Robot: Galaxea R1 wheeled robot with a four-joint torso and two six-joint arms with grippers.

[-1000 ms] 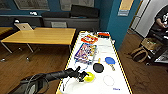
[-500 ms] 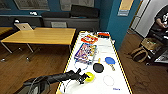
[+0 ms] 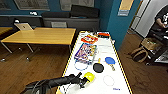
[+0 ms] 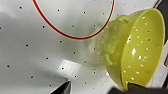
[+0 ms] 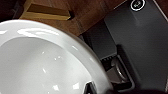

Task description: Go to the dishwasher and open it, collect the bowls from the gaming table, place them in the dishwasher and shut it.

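The gaming table [image 3: 120, 67] has a white top and yellow sides and runs away from me. On it lie a black ping-pong paddle and a blue ping-pong paddle. My left arm reaches in over the table's near end. Its gripper [image 3: 83, 80] is open, with a yellow perforated bowl [image 3: 89, 76] against one finger. In the left wrist view that yellow bowl [image 4: 140, 50] shows tilted on its side just above the dotted white top. A white bowl [image 5: 37, 65] shows large in the right wrist view, held over the wood floor and my dark base. The dishwasher is out of view.
Colourful printed sheets [image 3: 86, 51] and a red box [image 3: 89, 38] lie further up the table, along with a white ring [image 3: 108, 80]. A yellow-topped desk [image 3: 42, 36] with a laptop stands to the left. At the right are a person [image 3: 162, 17], a box and a bag [image 3: 139, 53].
The left gripper and the yellow bowl have shifted slightly toward the near end of the table. Everything else looks the same.
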